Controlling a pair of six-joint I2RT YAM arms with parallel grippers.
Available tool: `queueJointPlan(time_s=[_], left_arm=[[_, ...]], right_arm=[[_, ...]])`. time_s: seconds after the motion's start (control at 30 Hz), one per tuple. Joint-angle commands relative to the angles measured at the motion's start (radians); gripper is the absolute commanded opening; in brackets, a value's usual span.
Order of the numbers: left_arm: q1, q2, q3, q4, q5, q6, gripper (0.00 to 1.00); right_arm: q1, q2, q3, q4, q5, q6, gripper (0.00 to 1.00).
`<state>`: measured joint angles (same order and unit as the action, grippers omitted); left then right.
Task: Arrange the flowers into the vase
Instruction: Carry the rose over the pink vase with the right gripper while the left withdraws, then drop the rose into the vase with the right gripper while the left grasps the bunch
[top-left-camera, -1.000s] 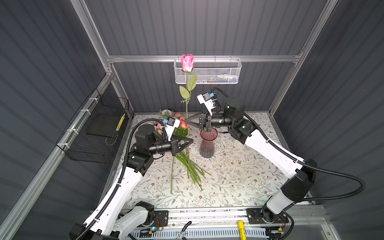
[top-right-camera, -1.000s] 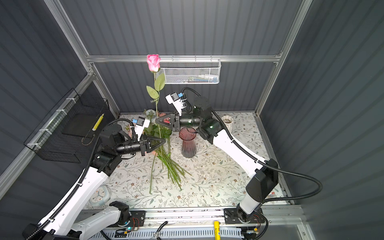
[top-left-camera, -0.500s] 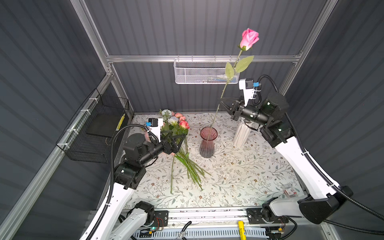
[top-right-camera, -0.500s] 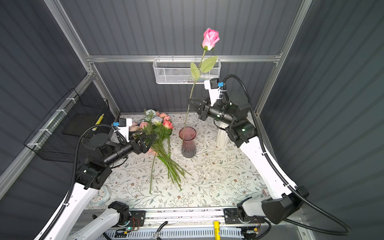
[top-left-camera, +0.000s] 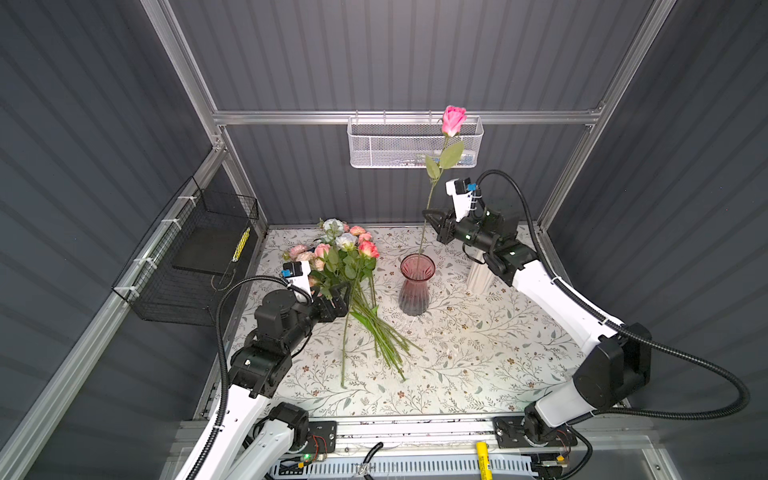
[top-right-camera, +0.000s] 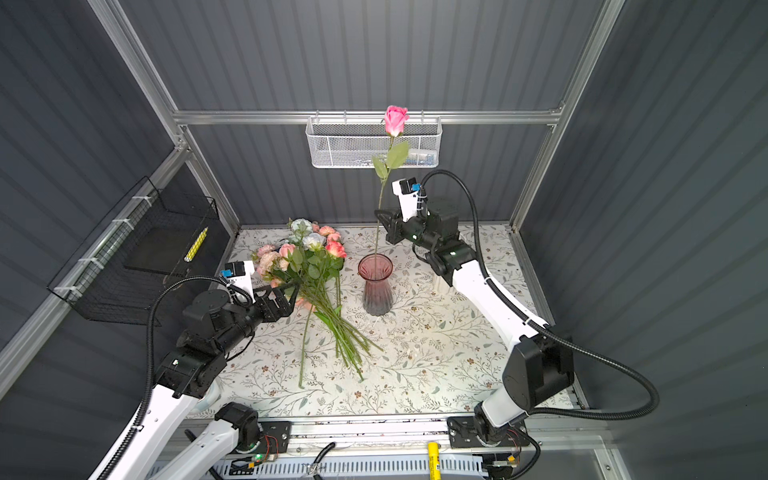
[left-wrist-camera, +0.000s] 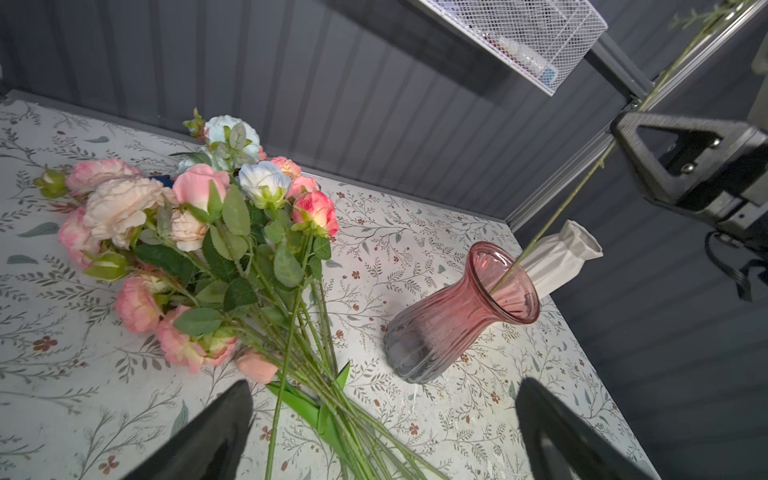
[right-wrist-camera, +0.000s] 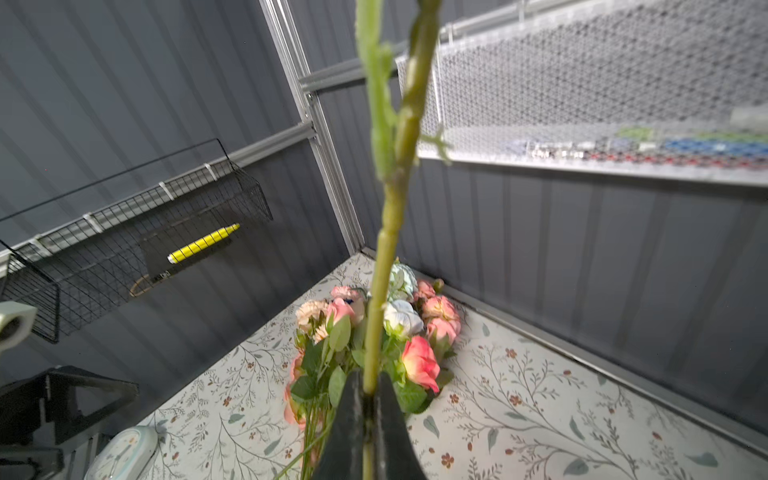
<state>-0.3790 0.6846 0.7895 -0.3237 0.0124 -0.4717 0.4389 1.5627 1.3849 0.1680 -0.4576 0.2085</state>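
Note:
My right gripper (top-left-camera: 427, 213) (top-right-camera: 379, 214) (right-wrist-camera: 368, 380) is shut on the green stem (right-wrist-camera: 386, 249) of a pink rose (top-left-camera: 453, 119) (top-right-camera: 395, 119). It holds the rose nearly upright, and the stem's lower end dips into the mouth of the pink glass vase (top-left-camera: 417, 286) (top-right-camera: 376, 286) (left-wrist-camera: 457, 320). The other flowers (top-left-camera: 345, 257) (top-right-camera: 307, 257) (left-wrist-camera: 199, 232) lie in a bunch on the table left of the vase, heads toward the back wall. Beside their stems my left gripper (top-left-camera: 343, 297) (top-right-camera: 293, 297) (left-wrist-camera: 384, 384) is open and holds nothing.
A white ribbed vase (top-left-camera: 478, 278) (left-wrist-camera: 561, 253) stands right of the pink one, under the right arm. A white mesh basket (top-left-camera: 411, 143) hangs on the back wall just behind the rose head. A black wire basket (top-left-camera: 195, 266) hangs on the left wall.
The right arm swung the rose out to the right, then brought it back and down so its stem enters the vase. The left gripper opened and pulled back toward the bunch.

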Motion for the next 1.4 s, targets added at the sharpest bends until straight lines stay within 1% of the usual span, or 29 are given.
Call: queueJointPlan(time_s=[0.0, 0.1, 0.17, 0.27, 0.33, 0.43, 0.5, 0.53, 0.6, 0.67, 0.7, 0.77, 0.87, 1.03, 1.13, 1.23, 1.37], left_arm=[[-0.001, 0.008, -0.018, -0.015, -0.046, -0.049, 1.00], [-0.001, 0.036, -0.034, -0.018, -0.056, -0.075, 1.00], [-0.001, 0.062, -0.045, -0.016, -0.057, -0.093, 1.00], [-0.001, 0.105, -0.049, -0.020, -0.055, -0.107, 1.00], [-0.001, 0.127, -0.046, -0.020, -0.045, -0.107, 1.00], [-0.001, 0.154, -0.047, -0.018, -0.038, -0.107, 0.99], [-0.001, 0.173, -0.049, -0.018, -0.038, -0.107, 0.96], [-0.001, 0.190, -0.049, -0.020, -0.037, -0.107, 0.93], [-0.001, 0.239, -0.047, -0.027, -0.038, -0.105, 0.82], [-0.001, 0.299, -0.051, -0.026, -0.034, -0.098, 0.69], [-0.001, 0.327, -0.058, -0.023, -0.031, -0.101, 0.65], [-0.001, 0.384, -0.079, -0.001, -0.019, -0.104, 0.63], [-0.001, 0.463, -0.107, 0.026, -0.006, -0.114, 0.62], [-0.001, 0.567, -0.123, 0.042, -0.032, -0.103, 0.62], [-0.003, 0.617, -0.128, 0.064, -0.032, -0.089, 0.53], [-0.003, 0.665, -0.131, 0.080, -0.021, -0.077, 0.41], [-0.003, 0.668, -0.143, 0.106, -0.007, -0.066, 0.26]], right_arm=[[0.030, -0.027, -0.041, 0.047, 0.023, -0.012, 0.01], [0.060, -0.056, -0.102, 0.022, 0.065, 0.006, 0.14], [0.070, -0.071, -0.125, -0.013, 0.073, 0.028, 0.27], [0.069, -0.106, -0.164, -0.022, 0.064, 0.072, 0.46], [0.067, -0.137, -0.177, -0.044, 0.062, 0.084, 0.53], [0.068, -0.203, -0.191, -0.095, 0.058, 0.096, 0.61], [0.067, -0.276, -0.243, -0.082, 0.066, 0.113, 0.63], [0.069, -0.317, -0.274, -0.069, 0.068, 0.121, 0.63], [0.069, -0.384, -0.319, -0.063, 0.064, 0.133, 0.64], [0.068, -0.436, -0.348, -0.082, 0.057, 0.145, 0.65], [0.068, -0.470, -0.361, -0.089, 0.056, 0.149, 0.65], [0.068, -0.519, -0.397, -0.082, 0.061, 0.164, 0.65], [0.068, -0.564, -0.426, -0.083, 0.069, 0.169, 0.66], [0.068, -0.605, -0.446, -0.087, 0.089, 0.170, 0.69], [0.068, -0.612, -0.449, -0.084, 0.090, 0.175, 0.69], [0.068, -0.612, -0.447, -0.082, 0.090, 0.178, 0.70], [0.067, -0.608, -0.448, -0.078, 0.089, 0.184, 0.71]])
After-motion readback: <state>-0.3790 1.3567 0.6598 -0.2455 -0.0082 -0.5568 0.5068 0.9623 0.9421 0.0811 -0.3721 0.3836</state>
